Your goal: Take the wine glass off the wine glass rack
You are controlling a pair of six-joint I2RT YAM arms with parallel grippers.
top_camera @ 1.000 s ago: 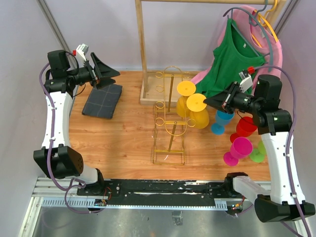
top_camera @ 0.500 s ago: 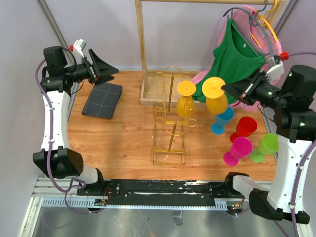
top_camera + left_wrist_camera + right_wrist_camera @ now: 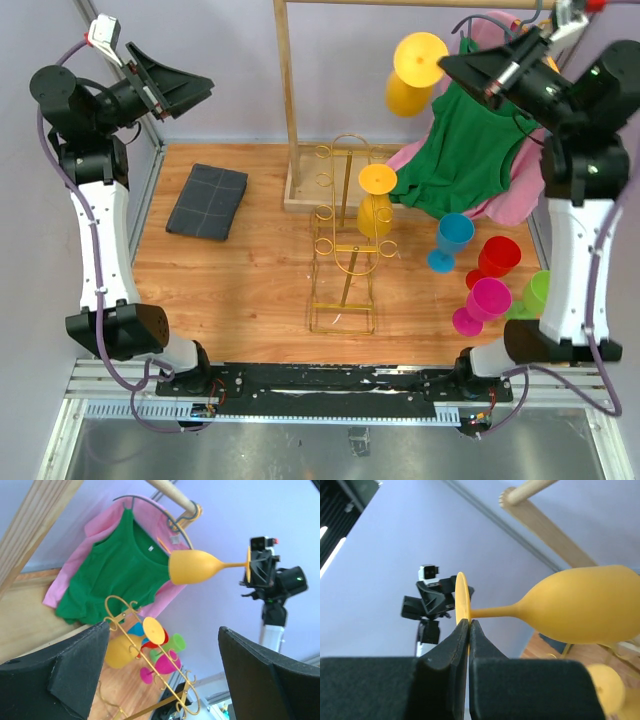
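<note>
Right gripper (image 3: 447, 66) jaws pinching the foot disc of the yellow wine glass (image 3: 408, 88), glass upside down, clear of the gold wine glass rack (image 3: 345, 255), high over the far edge of the tabletop (image 3: 250, 275). Left gripper (image 3: 185, 88) jaws spread wide above the far left corner. Another yellow glass (image 3: 374, 210) on the rack.

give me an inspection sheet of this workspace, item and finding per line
surface: wooden table top, no spill seen
job's things: yellow wine glass held upside down by its foot, clear of the gold wire rack; second yellow glass hangs upside down on the rack
clutter: dark folded cloth at left; blue glass, red glass, pink glass, green glass right of the rack
grippers: right gripper shut on the glass's foot; left gripper open, empty
cables: purple cables along both arms, clear of the rack
surroundings: wooden clothes rail behind, green top and pink garment hanging on it
</note>
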